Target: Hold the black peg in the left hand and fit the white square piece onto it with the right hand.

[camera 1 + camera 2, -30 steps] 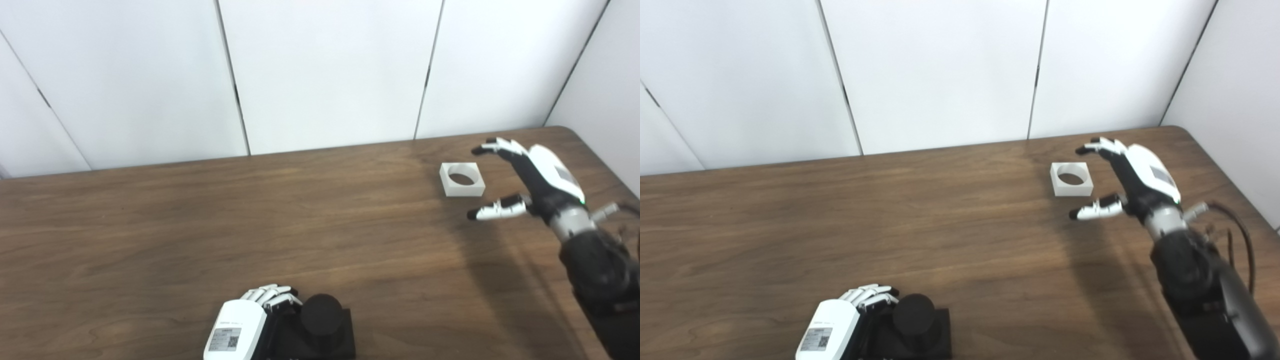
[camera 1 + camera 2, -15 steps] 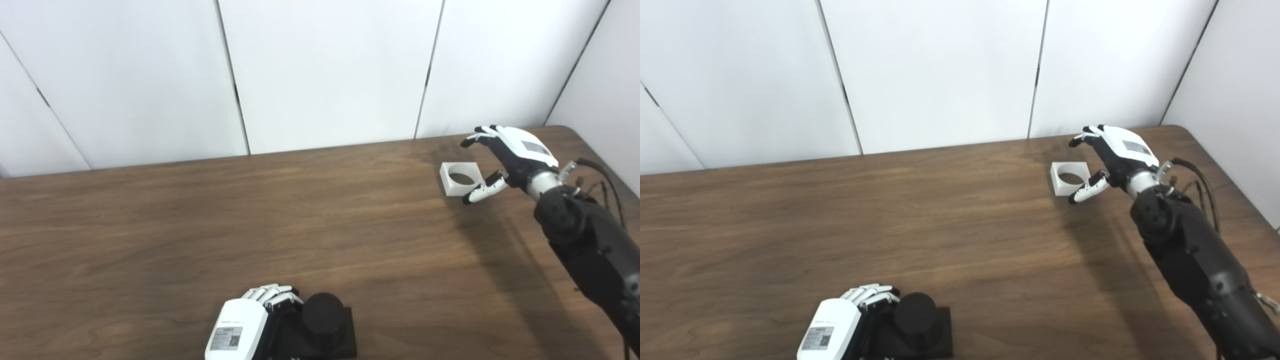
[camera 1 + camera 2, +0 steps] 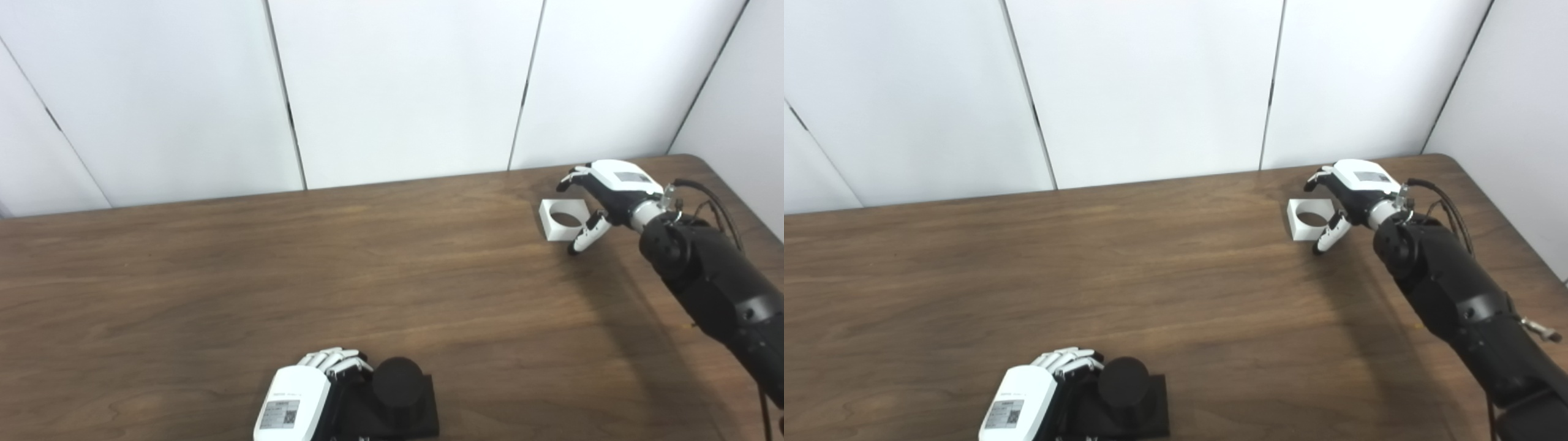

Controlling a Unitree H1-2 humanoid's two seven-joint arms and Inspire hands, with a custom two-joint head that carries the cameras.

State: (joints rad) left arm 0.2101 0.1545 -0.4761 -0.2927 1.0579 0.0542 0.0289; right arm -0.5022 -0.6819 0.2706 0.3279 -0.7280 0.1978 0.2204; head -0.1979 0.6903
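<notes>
the left hand [image 3: 306,398] has its fingers curled round the black peg [image 3: 398,392], steadying it. the right hand [image 3: 603,196] is spread, holding nothing, its fingers and thumb bracketing the white square piece [image 3: 563,219] for a grasp.

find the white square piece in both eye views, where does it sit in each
Left eye view: the white square piece lies far right on the table, upper part of the picture.
Right eye view: the same piece sits a little further left, right of centre.
Shared landmark: the right hand, open, right beside it, with its thumb at the piece's near edge.
</notes>
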